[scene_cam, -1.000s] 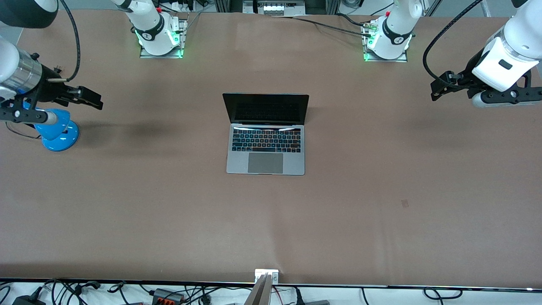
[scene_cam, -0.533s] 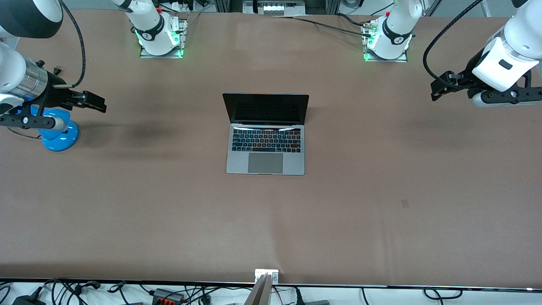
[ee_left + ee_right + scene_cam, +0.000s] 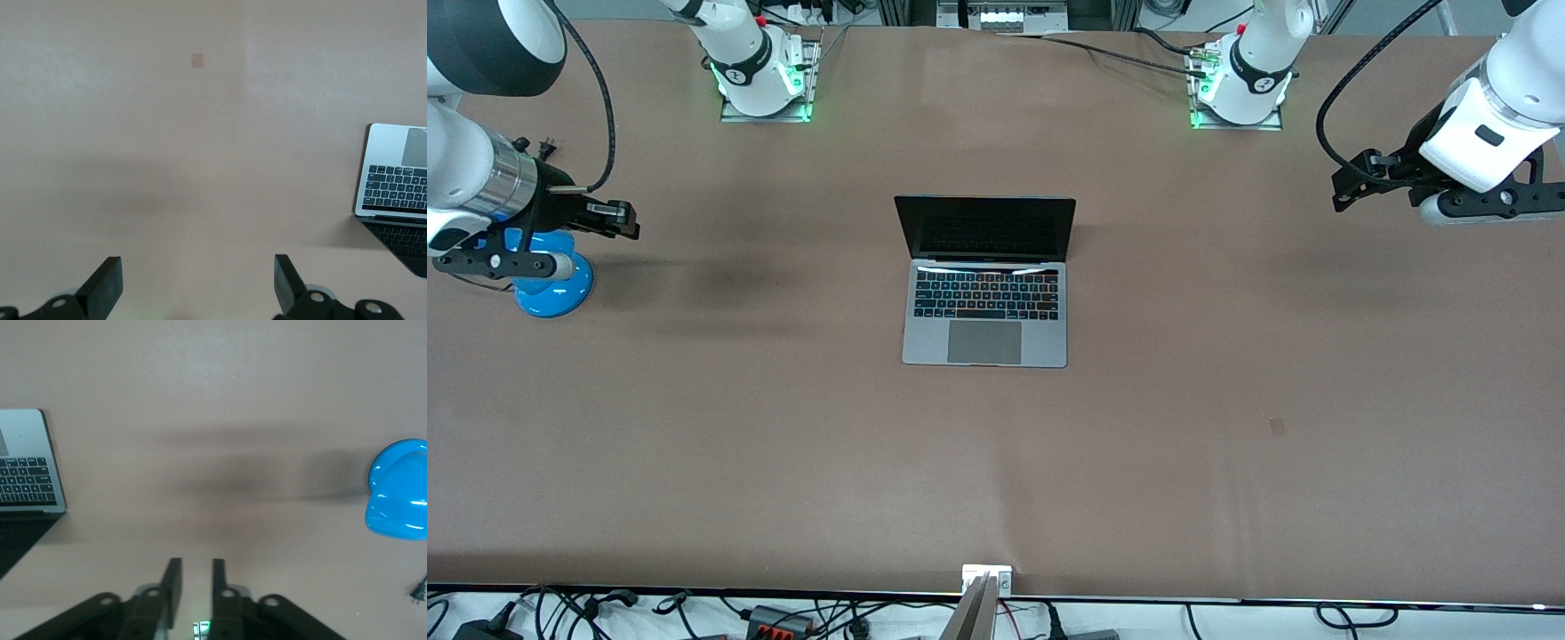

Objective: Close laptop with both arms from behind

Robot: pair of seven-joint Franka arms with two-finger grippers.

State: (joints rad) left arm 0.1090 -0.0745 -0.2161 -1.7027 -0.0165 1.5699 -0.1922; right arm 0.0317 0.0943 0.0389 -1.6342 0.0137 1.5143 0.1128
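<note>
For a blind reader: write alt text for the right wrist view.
The right gripper, fingers nearly together and holding nothing, hangs over bare brown table. A corner of the open laptop shows at one edge and a blue lamp at the other.

A brown table (image 3: pixel 1227 498) carries an open laptop (image 3: pixel 985 307) at its middle, its keyboard side nearer the front camera and its dark screen upright toward the arm bases. A blue lamp (image 3: pixel 551 276) stands near the right arm's end, well apart from the laptop. Two green-lit arm bases (image 3: pixel 765 84) are mounted along the table's edge farthest from the camera.
</note>
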